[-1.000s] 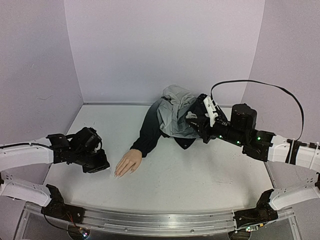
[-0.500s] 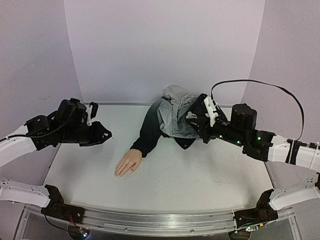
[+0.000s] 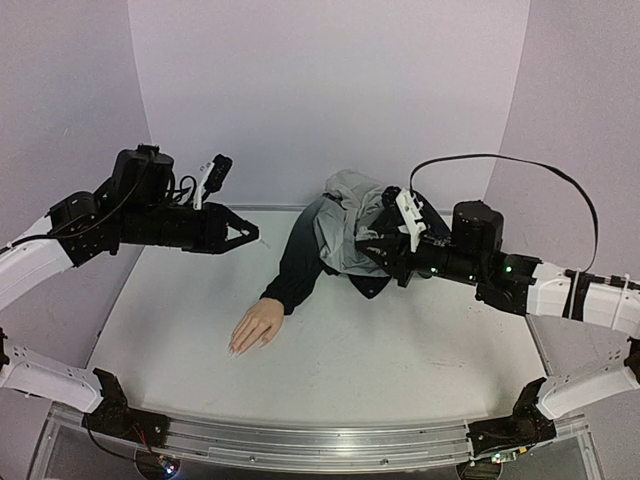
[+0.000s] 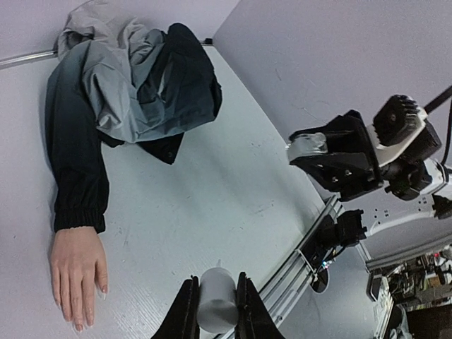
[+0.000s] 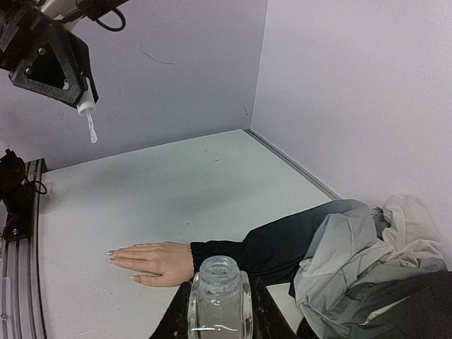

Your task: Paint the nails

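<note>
Left hand (image 3: 249, 236) risen with cap (image 4: 215, 302); bottle (image 5: 217, 286) in right hand (image 5: 217, 318) cropped; nails (image 4: 78, 327) indistinct.

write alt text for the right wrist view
The right hand grips an open clear glass bottle above a white table. Beyond it a mannequin hand in a dark sleeve lies flat, and at top left the left hand holds a white cap with a brush hanging down.

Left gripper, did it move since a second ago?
Yes. The left gripper has gone from right beside the mannequin hand away from it, toward the back wall.
</note>
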`<action>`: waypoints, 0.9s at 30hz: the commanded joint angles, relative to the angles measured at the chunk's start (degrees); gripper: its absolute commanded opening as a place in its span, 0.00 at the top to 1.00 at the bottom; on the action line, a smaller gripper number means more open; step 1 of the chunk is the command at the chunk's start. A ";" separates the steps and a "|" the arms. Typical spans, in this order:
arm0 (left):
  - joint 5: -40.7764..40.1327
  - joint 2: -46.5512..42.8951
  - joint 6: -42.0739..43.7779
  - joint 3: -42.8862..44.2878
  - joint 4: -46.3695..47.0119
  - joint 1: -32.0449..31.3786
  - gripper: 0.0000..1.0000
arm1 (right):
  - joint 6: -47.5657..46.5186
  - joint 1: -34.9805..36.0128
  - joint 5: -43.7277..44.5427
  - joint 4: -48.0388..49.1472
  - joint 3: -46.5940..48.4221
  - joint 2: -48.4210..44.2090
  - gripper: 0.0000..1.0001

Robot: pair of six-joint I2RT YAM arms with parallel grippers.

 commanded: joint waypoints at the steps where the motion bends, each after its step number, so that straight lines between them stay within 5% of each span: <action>1: 5.83 3.64 5.51 5.53 3.05 -1.50 1.00 | -0.16 0.21 -7.20 4.16 3.32 2.51 1.00; 16: 14.59 13.39 5.71 12.01 10.18 -2.81 1.00 | 0.61 0.40 -21.32 9.74 2.50 6.25 1.00; 27: 16.69 16.76 5.57 15.21 11.32 -4.43 1.00 | 0.32 1.38 -20.49 8.93 2.33 6.00 1.00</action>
